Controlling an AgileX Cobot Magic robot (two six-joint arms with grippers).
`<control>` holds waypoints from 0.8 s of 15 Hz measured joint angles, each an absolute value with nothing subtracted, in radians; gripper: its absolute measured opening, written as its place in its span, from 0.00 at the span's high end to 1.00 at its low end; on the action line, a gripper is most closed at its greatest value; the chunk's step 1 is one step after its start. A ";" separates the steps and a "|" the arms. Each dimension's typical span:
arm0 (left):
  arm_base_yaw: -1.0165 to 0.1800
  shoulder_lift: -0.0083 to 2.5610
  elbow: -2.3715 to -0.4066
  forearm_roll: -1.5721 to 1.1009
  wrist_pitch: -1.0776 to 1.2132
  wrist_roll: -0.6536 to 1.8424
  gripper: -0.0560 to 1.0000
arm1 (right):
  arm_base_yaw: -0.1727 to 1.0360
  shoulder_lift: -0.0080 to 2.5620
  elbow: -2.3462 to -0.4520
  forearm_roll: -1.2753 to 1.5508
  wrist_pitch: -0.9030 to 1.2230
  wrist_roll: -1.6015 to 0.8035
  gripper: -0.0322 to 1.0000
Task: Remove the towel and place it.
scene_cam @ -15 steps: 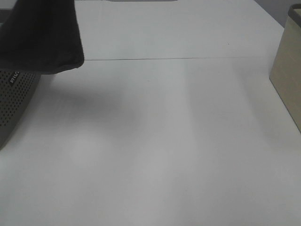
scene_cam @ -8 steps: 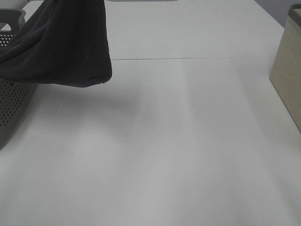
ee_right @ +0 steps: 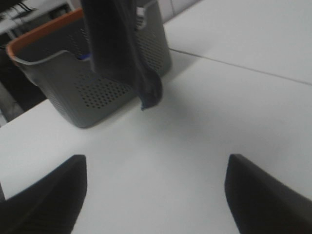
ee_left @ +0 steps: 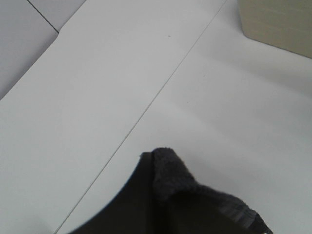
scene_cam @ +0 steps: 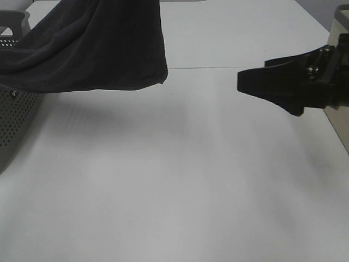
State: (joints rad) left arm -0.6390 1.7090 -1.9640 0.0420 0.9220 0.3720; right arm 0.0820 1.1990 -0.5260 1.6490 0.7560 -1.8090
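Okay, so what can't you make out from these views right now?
Left gripper: hard to make out; the left wrist view shows its fingers only as a dark blur around the towel, and the exterior high view's top edge cuts off the towel's held end.
Grey basket contents: hidden by its wall and the draped towel.
Beige container: cropped by frame edges, partly behind the right arm.

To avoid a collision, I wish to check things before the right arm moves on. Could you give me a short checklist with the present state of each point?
1. The towel hangs lifted above the table: ok.
2. The towel is free of the basket: cannot tell, they overlap in view.
3. The right gripper has its jaws open and empty: ok.
4. The table between the right gripper and the towel's hanging corner is bare: ok.
5. Left grip on the towel is firm: cannot tell, jaws blurred.
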 joint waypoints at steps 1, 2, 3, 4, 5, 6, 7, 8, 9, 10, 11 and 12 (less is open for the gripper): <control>-0.639 1.709 -1.964 0.019 0.918 0.371 0.95 | 0.082 1.283 -0.558 1.696 0.838 -1.899 0.24; -0.639 1.709 -1.964 0.000 0.918 0.371 0.95 | 0.082 1.364 -0.597 1.710 0.901 -1.931 0.24; -0.639 1.709 -1.964 -0.010 0.918 0.370 0.95 | 0.083 1.396 -0.620 1.715 0.922 -1.936 0.24; -0.639 1.709 -1.964 -0.027 0.916 0.369 0.95 | 0.095 1.459 -0.666 1.720 0.954 -1.939 0.24; -0.639 1.709 -1.964 -0.033 0.915 0.369 0.95 | 0.127 1.514 -0.717 1.719 0.974 -1.939 0.24; -0.639 1.709 -1.964 -0.036 0.915 0.369 0.95 | 0.179 1.554 -0.759 1.717 0.975 -1.939 0.24; -0.639 1.712 -1.964 -0.037 0.915 0.369 0.95 | 0.234 1.579 -0.791 1.714 0.959 -1.939 0.24; -0.639 1.714 -1.964 -0.041 0.915 0.369 0.95 | 0.285 1.595 -0.819 1.714 0.907 -1.932 0.24; -0.639 1.715 -1.964 -0.048 0.915 0.369 0.95 | 0.333 1.610 -0.841 1.713 0.819 -1.925 0.24; -0.639 1.715 -1.964 -0.054 0.915 0.369 0.95 | 0.392 1.645 -0.875 1.716 0.677 -1.916 0.24; -0.639 1.715 -1.964 -0.058 0.915 0.369 0.95 | 0.405 1.668 -0.894 1.717 0.655 -1.916 0.24; -0.639 1.715 -1.964 -0.068 0.915 0.369 0.95 | 0.408 1.695 -0.911 1.717 0.653 -1.913 0.24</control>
